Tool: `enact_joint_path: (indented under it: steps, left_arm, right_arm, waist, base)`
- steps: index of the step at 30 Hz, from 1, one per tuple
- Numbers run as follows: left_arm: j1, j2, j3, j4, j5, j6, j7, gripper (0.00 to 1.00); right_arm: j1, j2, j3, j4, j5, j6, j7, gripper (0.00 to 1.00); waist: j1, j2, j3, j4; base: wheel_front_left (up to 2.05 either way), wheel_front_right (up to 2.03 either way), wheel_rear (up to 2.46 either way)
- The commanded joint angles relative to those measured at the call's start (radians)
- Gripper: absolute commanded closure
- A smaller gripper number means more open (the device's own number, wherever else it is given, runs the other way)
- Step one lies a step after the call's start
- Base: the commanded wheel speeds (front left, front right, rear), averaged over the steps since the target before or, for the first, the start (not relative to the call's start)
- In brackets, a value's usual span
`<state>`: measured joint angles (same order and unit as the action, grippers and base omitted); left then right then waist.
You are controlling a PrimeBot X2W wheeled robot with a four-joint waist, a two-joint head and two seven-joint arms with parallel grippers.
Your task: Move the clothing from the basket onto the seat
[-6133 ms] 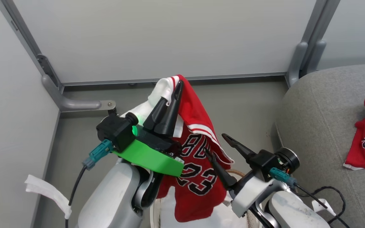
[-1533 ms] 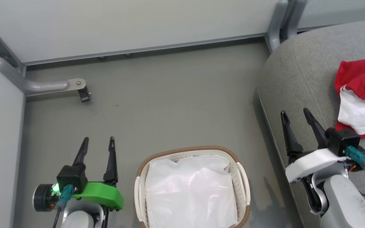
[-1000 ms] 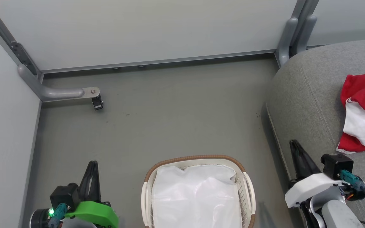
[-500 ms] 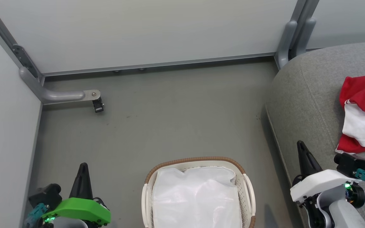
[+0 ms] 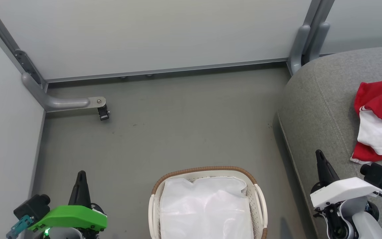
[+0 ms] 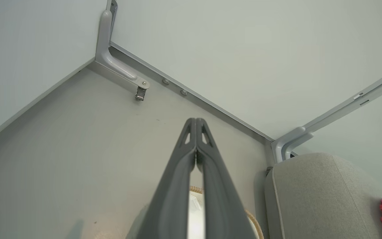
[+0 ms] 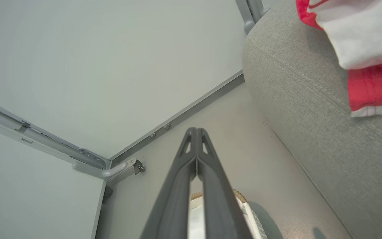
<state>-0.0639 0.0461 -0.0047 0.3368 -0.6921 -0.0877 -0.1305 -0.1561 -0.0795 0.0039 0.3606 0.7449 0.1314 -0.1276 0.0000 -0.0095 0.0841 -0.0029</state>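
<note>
The left gripper (image 5: pixel 81 176) and right gripper (image 5: pixel 319 156) sit pinched shut and empty in the lower corners, and the left no longer lifts a jersey. The red-and-white jerseys (image 5: pixel 378 119) lie far right on the grey sofa cushion (image 5: pixel 317 109). At bottom centre on the grey floor (image 5: pixel 177 126), the laundry basket (image 5: pixel 207 170) holds its white liner (image 5: pixel 206 209). The right wrist view shows the jerseys' white panel close up.

Grey floor (image 5: pixel 184 126), pale wall panels (image 5: pixel 151 33), metal bracket (image 5: pixel 65 103).

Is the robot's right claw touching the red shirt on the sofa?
Apart. In the head view, bare grey seat shows between the shut right gripper and the shirt. The right wrist view shows the same gap.
</note>
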Motion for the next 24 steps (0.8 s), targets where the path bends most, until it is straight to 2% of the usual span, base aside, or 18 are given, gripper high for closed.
enact_joint_path:
  steps: [1, 24]
  left_arm:
    - [-0.023, 0.003, 0.007, -0.016, -0.038, -0.006, 0.010, 1.00]
    - [-0.036, 0.004, 0.045, -0.041, -0.326, -0.018, 0.087, 1.00]
  right_arm:
    - [-0.005, -0.004, -0.008, -0.020, 0.036, 0.000, 0.009, 1.00]
    - [0.012, 0.007, -0.046, -0.052, 0.308, -0.001, 0.086, 1.00]
  waist:
    - [0.0000, 0.0023, -0.001, 0.000]
    - [0.0000, 0.0040, -0.021, 0.001]
  base:
    - [0.00, 0.00, 0.00]
    - [0.00, 0.00, 0.00]
